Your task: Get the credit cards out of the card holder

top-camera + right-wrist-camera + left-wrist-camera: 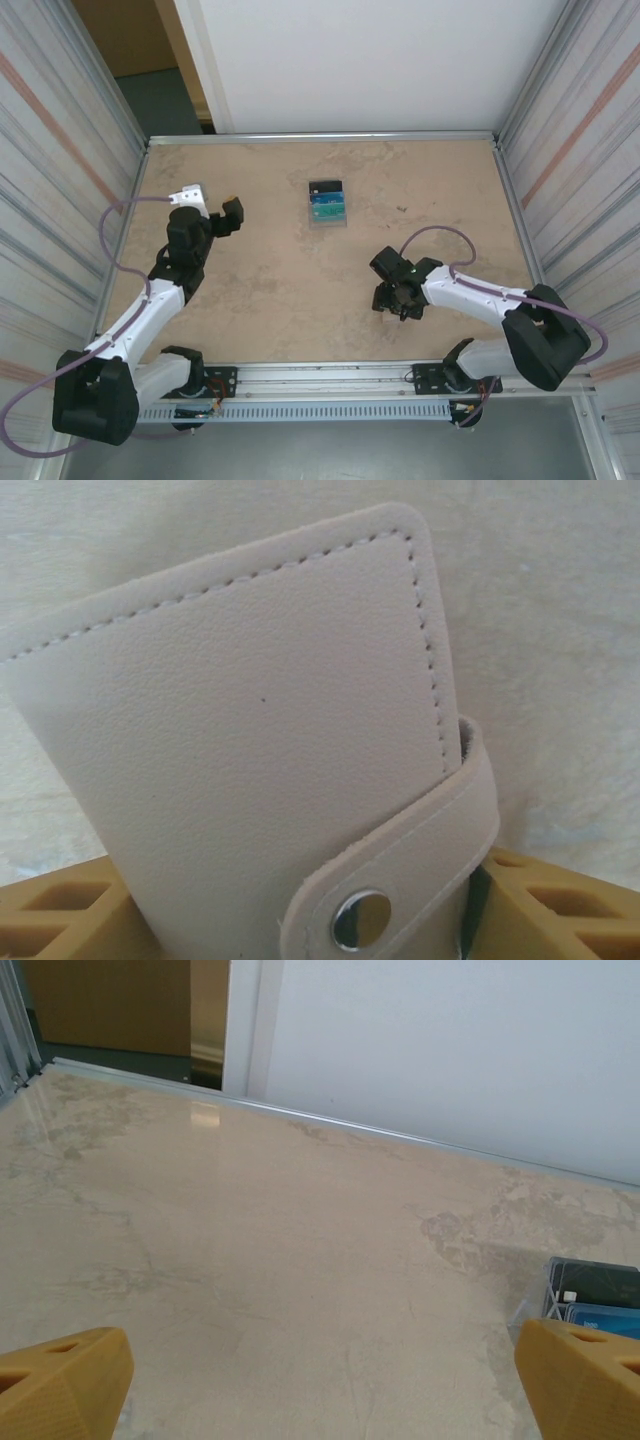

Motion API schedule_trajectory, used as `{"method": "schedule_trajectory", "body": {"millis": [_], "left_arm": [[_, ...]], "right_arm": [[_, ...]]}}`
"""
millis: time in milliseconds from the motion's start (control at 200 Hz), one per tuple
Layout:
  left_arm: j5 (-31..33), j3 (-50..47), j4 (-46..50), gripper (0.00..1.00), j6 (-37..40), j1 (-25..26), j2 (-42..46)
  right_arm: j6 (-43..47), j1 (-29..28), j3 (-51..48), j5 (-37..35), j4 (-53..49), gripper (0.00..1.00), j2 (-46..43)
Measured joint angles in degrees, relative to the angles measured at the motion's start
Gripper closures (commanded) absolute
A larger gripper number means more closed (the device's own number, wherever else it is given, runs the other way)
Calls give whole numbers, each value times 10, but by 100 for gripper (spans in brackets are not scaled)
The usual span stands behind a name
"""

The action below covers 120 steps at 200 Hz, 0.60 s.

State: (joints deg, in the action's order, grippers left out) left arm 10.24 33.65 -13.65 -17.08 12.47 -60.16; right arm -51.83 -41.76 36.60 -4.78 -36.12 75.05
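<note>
Card holder (250, 730), one, sits inside right gripper (310, 912), grip unclear; left gripper (322, 1380) gapes empty.

Looks like a robot lab test cell. Beige tabletop (270, 300) boxed in by ribbed metal panels (60, 150), aluminium rail (330, 372) along the near edge.

card holder (250, 780): cream, stitched edge, silver snap (362, 918) | table (270, 290): mottled beige | pile (326, 203): black, blue, teal
</note>
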Motion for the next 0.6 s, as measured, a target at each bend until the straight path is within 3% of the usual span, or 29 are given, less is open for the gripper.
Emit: {"method": "schedule_trajectory", "body": {"millis": [326,601], "left_arm": [[-70,22,41,1,-62,19,-6],[-197,49,49,2,-79,80,-50]], "right_arm": [[72,-35,-28,-21,116,34,-74],[146,-37,-84,-34,281,33,-129]]}}
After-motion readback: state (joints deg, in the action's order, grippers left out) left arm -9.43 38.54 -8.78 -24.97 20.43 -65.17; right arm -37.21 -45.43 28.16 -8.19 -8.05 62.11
